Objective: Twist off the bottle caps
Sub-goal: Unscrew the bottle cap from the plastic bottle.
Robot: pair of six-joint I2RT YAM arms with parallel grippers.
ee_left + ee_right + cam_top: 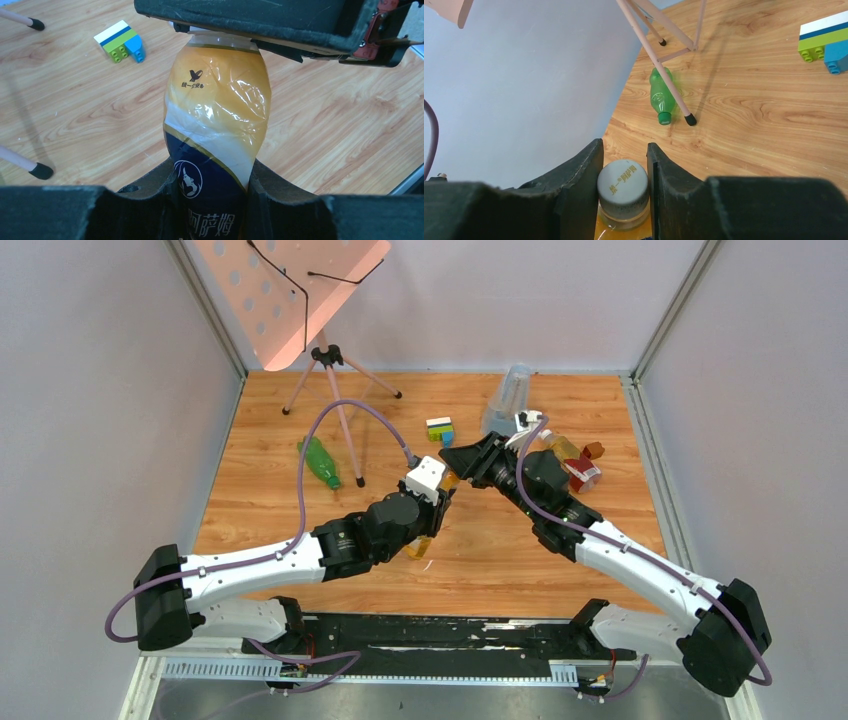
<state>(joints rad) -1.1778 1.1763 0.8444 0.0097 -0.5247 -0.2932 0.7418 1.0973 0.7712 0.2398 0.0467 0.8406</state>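
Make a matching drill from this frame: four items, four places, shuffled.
Items
1. green bottle
2. yellow-label bottle
3. white cap
4. toy bricks

Places
A. between the fingers of the right gripper
B. free on the table, nothing touching
C. clamped in the left gripper
D. lying on the table by a stand leg

Pairs: 1-D, 2-C, 3-A, 4-B

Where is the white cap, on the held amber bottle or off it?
On: the white cap sits on the amber bottle, between the fingers of the right gripper.
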